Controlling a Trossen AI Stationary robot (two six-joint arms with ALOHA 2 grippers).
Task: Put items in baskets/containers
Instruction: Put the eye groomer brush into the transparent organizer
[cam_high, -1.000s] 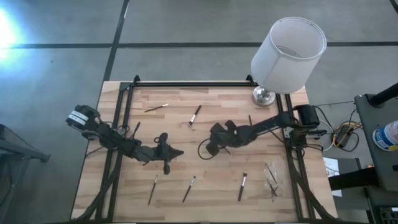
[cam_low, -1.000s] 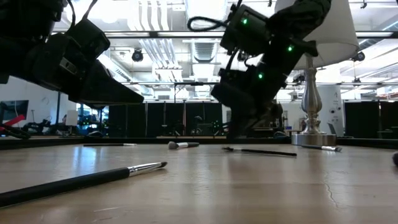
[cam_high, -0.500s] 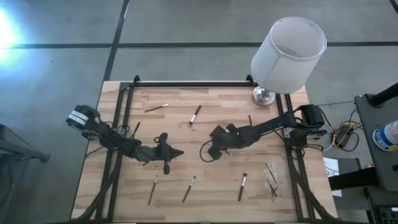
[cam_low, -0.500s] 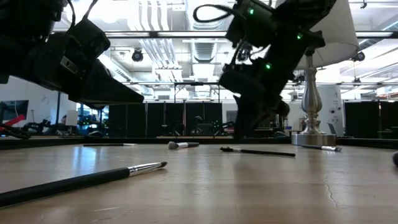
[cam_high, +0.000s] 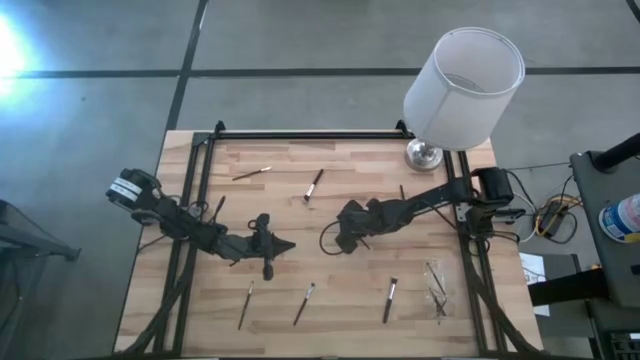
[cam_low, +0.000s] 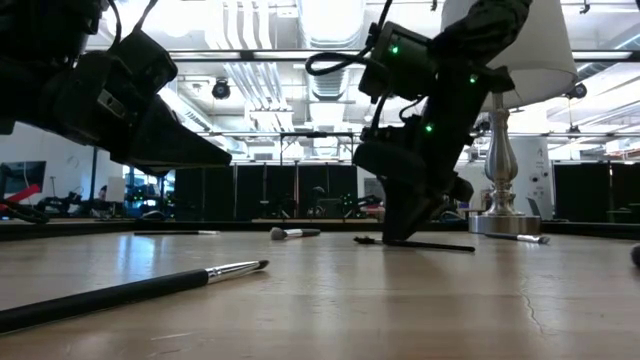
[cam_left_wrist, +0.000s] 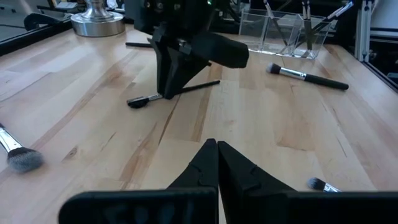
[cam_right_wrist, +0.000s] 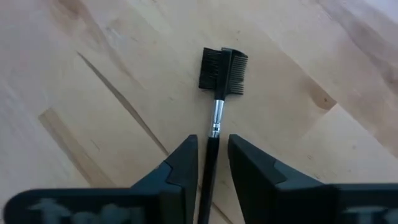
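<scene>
Near the middle of the high view, our right gripper (cam_high: 345, 240) is down on the tabletop (cam_high: 330, 200) with its fingers (cam_right_wrist: 183, 165) narrowly parted, one on each side of a brush's (cam_right_wrist: 214, 118) thin dark handle. In the right wrist view the handle runs between them, and the comb-and-bristle head lies just ahead of the tips. Whether the pads already touch the handle, we cannot tell.

The main risk, as we judge it, is the closing itself. The handle is slim and round and lies flat on the wood, so it could roll or squirt out if the fingers meet it off-centre. If the tips ride too high, they may close above it and lift nothing. Pressing lower could jam them into the wood.

The clear container (cam_high: 436, 285) sits at the lower right of the high view, already holding a few brushes; a skewed grip could tilt the brush and miss its opening.

Our left gripper (cam_high: 268, 262) waits at centre-left, pinched closed and empty.
</scene>
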